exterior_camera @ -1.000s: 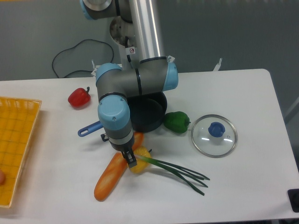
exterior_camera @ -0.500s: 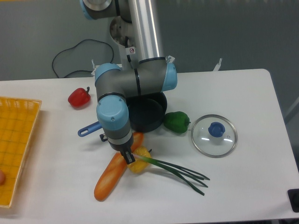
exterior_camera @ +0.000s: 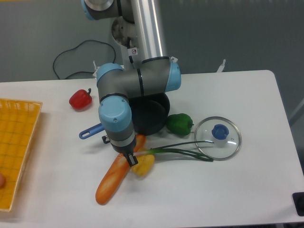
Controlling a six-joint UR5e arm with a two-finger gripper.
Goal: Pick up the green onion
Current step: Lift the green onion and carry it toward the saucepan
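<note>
**Green onion swung toward the lid**

Since the earlier frames the green onion (exterior_camera: 183,151) has pivoted: its leaves, which splayed down and to the right across bare table, now lie nearly level, their tips reaching the rim of the glass lid (exterior_camera: 217,137). The arm has barely shifted.

Nearest the camera, a long orange baguette-like loaf (exterior_camera: 114,178) lies diagonally on the white table (exterior_camera: 247,190). Just beside its upper half sits a small yellow item (exterior_camera: 144,164). The gripper (exterior_camera: 131,159) points down at the spot where the loaf, the yellow item and the onion's pale root end meet. Its fingertips are too small and dark to tell whether they are clamped on the stalk or merely touching it.

The onion runs from that root end rightward, passing below the green bell pepper (exterior_camera: 179,124) without touching it. The glass lid, with a blue knob, lies flat to the right.

At the left edge is a yellow basket (exterior_camera: 19,137). Farther back, a dark pan (exterior_camera: 147,116) with a blue handle (exterior_camera: 91,131) sits partly hidden behind the arm, and a red bell pepper (exterior_camera: 80,99) rests well apart to the left. A black cable (exterior_camera: 66,59) loops at the table's far edge.
</note>
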